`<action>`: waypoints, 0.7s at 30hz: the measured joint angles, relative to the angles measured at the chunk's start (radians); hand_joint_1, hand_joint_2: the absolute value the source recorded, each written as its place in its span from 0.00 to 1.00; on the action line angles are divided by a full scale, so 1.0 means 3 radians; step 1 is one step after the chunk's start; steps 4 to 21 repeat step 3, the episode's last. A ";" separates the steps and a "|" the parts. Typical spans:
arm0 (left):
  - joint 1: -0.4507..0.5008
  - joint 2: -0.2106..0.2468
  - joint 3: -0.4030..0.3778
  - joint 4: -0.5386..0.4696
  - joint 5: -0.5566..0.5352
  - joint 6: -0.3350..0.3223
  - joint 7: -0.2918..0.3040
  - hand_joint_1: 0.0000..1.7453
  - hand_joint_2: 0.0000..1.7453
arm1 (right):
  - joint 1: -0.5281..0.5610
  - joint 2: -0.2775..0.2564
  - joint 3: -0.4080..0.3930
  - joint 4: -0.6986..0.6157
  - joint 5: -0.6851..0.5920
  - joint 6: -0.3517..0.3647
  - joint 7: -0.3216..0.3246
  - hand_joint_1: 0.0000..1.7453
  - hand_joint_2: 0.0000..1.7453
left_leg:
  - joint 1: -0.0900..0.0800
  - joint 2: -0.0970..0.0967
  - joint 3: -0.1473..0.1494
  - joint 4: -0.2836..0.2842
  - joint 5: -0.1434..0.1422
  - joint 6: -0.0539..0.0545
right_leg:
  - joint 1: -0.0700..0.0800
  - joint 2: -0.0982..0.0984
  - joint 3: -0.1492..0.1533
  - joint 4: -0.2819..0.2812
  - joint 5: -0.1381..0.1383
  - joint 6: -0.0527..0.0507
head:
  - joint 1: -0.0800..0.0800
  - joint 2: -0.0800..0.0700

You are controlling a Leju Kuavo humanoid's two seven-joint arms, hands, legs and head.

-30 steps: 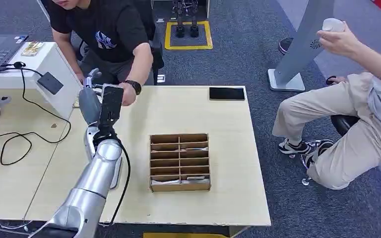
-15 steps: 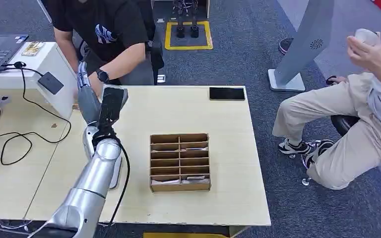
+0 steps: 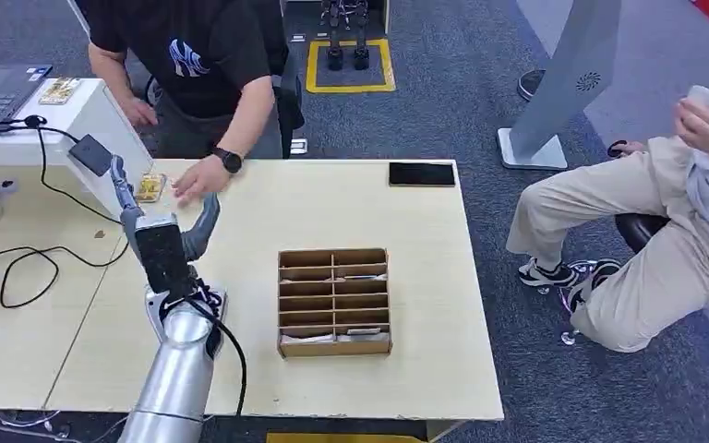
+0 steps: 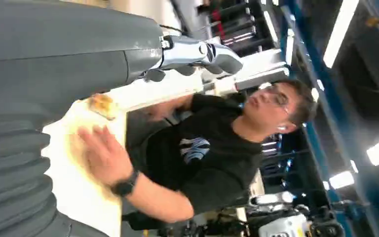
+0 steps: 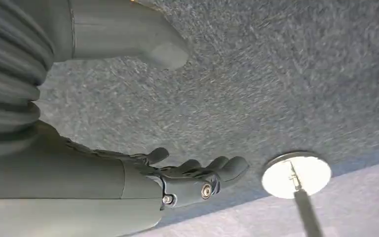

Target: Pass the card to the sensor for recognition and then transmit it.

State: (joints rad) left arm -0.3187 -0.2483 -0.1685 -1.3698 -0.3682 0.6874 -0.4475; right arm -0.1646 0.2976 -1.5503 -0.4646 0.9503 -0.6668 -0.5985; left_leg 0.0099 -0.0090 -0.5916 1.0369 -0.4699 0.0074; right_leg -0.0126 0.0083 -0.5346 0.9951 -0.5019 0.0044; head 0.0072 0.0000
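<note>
Your left robot hand [image 3: 152, 226] hovers open and empty; card [image 3: 150, 187] on tabletop [image 3: 425, 277] at its 12 o'clock, beside sensor [image 3: 93, 154].

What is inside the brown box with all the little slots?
The cardboard box on the table has rows of slots. A few hold flat pale cards, mostly along the right and front. The dividers hide the slot bottoms, so others may hold more.

Left hand [image 3: 152, 226] raised beside sensor [image 3: 93, 154]
</note>
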 joint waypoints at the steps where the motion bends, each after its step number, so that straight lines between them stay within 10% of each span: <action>1: 0.0072 0.0006 -0.0032 -0.0049 0.0035 0.0008 0.0006 0.00 1.00 | 0.0008 0.0000 -0.0001 -0.0005 -0.0023 0.0001 0.0001 0.00 1.00 | 0.0000 -0.0001 0.0000 0.0000 0.0000 0.0000 | 0.0000 -0.0001 0.0000 0.0000 -0.0001 0.0000 | -0.0001 0.0000; 21: 0.0185 0.0023 -0.0098 -0.0129 0.0073 0.0013 0.0022 0.00 1.00 | 0.0011 0.0000 -0.0006 -0.0015 -0.0046 0.0001 0.0001 0.00 1.00 | 0.0000 -0.0002 -0.0001 0.0000 0.0000 0.0000 | 0.0000 -0.0002 0.0000 0.0000 -0.0001 0.0000 | 0.0000 0.0000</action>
